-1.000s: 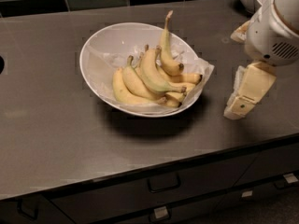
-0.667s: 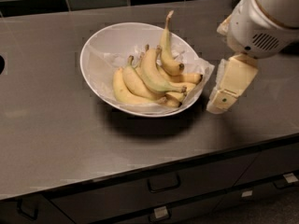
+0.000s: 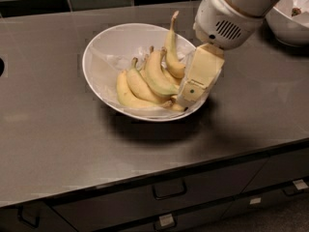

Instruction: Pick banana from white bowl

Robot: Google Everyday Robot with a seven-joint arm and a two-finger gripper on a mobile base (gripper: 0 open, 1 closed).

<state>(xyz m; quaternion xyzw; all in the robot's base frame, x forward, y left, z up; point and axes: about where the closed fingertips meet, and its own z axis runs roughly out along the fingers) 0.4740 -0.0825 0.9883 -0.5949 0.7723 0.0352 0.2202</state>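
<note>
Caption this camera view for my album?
End effector at the right rim of a white bowl of bananas on a counter.

Bananas [image 3: 145, 81] lay in the white bowl [image 3: 99, 45] at mid-bench [image 3: 58, 149]. My end effector [image 3: 187, 96] hung at the bowl's right rim, beside the bananas. A second bowl [image 3: 289, 28] sat behind, far right.

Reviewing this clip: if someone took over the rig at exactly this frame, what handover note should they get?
Hand: high above the right side of the white bowl, not yet touching the bananas.
Things: the bananas lie bunched in the paper-lined bowl on the dark counter; one stands stem-up at the back.
Done: hand positioned above the fruit.
Left: no banana is lifted yet; secure one and raise it clear of the bowl.
</note>
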